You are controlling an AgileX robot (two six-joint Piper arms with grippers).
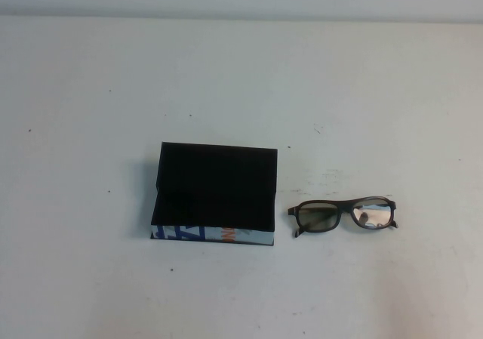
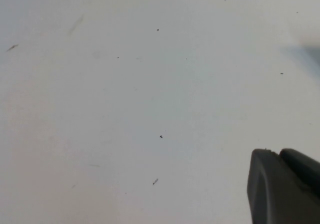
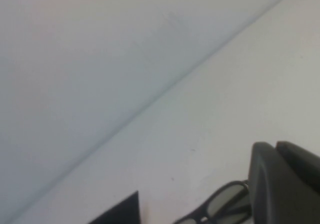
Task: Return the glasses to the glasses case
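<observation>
The black glasses case [image 1: 215,195] stands in the middle of the table in the high view, its lid raised at the back and its blue, white and orange strip facing me. Just right of it the dark-framed glasses [image 1: 317,219] lie flat on the table, apart from the case. Neither arm shows in the high view. In the right wrist view my right gripper [image 3: 274,144] is shut and holds nothing, hanging above the table with the glasses [image 3: 220,204] and a corner of the case [image 3: 122,211] beyond it. My left gripper [image 2: 276,151] is shut over bare table.
The white table [image 1: 90,90] carries small dark specks and scuff marks around the case and glasses. A pale wall [image 3: 75,44] rises behind the table's far edge.
</observation>
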